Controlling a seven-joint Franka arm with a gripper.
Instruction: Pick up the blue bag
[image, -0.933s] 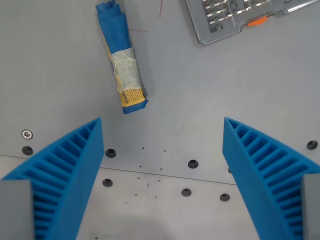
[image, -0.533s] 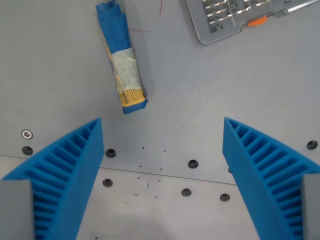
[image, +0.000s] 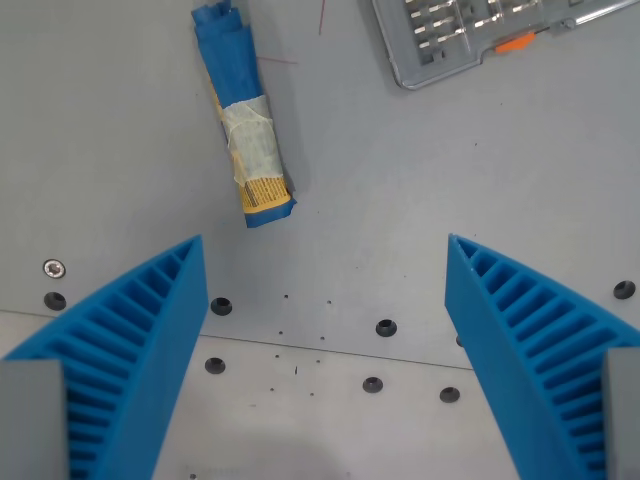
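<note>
On the grey table (image: 420, 180), your gripper (image: 325, 245) has its fingers spread wide, empty; the blue bag (image: 243, 115) lies beyond the left fingertip.

The grey bench (image: 420, 190) has screw holes. On it lie a blue bag (image: 243, 115) and, well right of the bag, a clear case (image: 470, 35).

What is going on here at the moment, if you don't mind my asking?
A robot arm is set to pick up the blue bag, which lies rolled up on the gray table. The gripper is open and empty, and the bag lies beyond the fingertips, toward the wrist view's upper left, untouched. A clear plastic case sits at the top right, apart from the bag.
</note>
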